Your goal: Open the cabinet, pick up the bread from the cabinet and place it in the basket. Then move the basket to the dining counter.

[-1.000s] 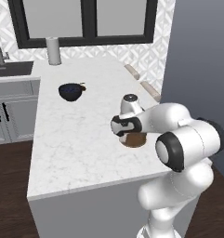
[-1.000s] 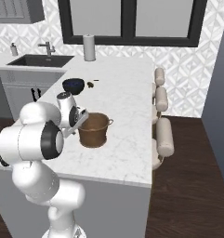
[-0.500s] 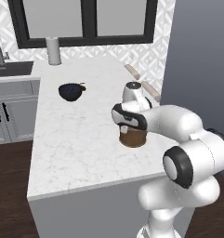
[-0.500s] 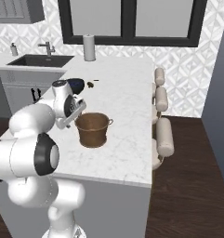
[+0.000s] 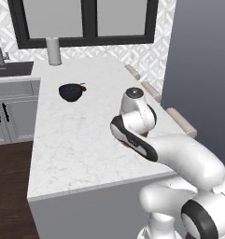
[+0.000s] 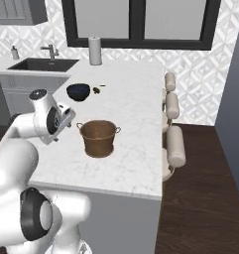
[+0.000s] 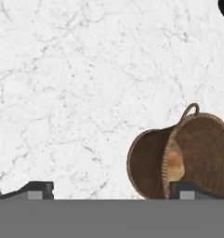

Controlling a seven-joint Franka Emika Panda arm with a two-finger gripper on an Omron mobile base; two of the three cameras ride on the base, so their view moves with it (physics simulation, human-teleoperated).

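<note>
So I've got the basket (image 6: 99,138) sitting upright on the white marble dining counter (image 6: 136,168), roughly mid-slab, a bit toward the near edge, and in the hand view I can make out a tan-orange lump down inside it that I'm pretty sure is the bread (image 7: 174,163). The fingers (image 7: 111,189) are spread about as wide as they go, nothing between them, one tip at the far left of the hand view and the other (image 7: 187,190) overlapping the basket's rim. So nothing is held right now. From the right base view the hand sits just beside the basket on its sink side and a bit higher than the rim, apart from it as far as I can tell. Basket-wise, it lies off toward one fingertip rather than centred between them, so the wall isn't lined up for a grab. It's round, so no real long axis to worry about, just the two little loop handles on opposite sides. There's a dark bowl (image 5: 71,92) further back on the counter, well clear of everything, and a paper towel roll (image 6: 94,50) by the window. My read is the job is basically done and the only move left is backing the arm off without clipping the rim.
</note>
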